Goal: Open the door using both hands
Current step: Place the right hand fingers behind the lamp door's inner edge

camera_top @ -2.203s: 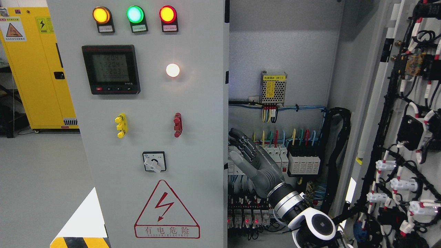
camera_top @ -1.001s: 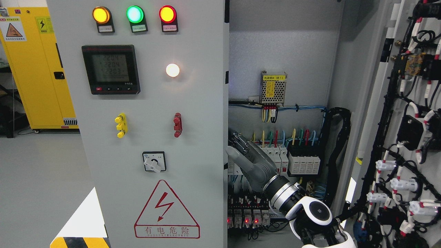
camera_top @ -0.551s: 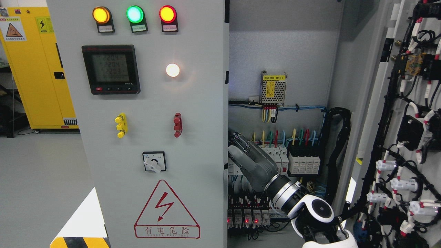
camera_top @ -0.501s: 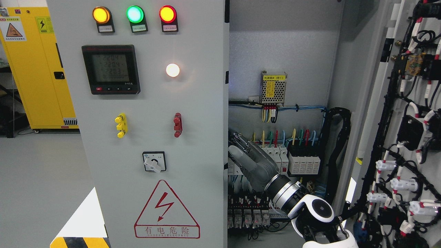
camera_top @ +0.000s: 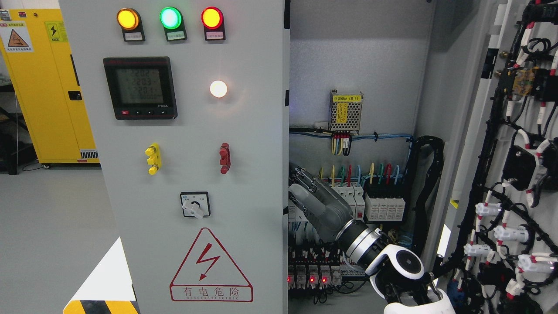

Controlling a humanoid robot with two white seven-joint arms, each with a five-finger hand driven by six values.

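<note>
Head view: right door (camera_top: 514,144) swung wide at frame right; left door (camera_top: 192,174) not yet opened; right hand (camera_top: 316,203), fingers hooked behind its edge, centre frame.

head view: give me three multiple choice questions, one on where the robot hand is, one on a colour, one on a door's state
1. Where is the right hand?
A. on the rotary switch
B. at the left door's inner edge, before the breakers
C. on the yellow cabinet

2. Which colour is the middle lamp of the top three?
A. green
B. blue
C. white

3. How does the right door stand?
A. shut
B. missing
C. swung open, wiring showing

Answers: 1 B, the hand sits by the left door edge; 2 A, it glows green; 3 C, its inner wiring faces out.
</note>
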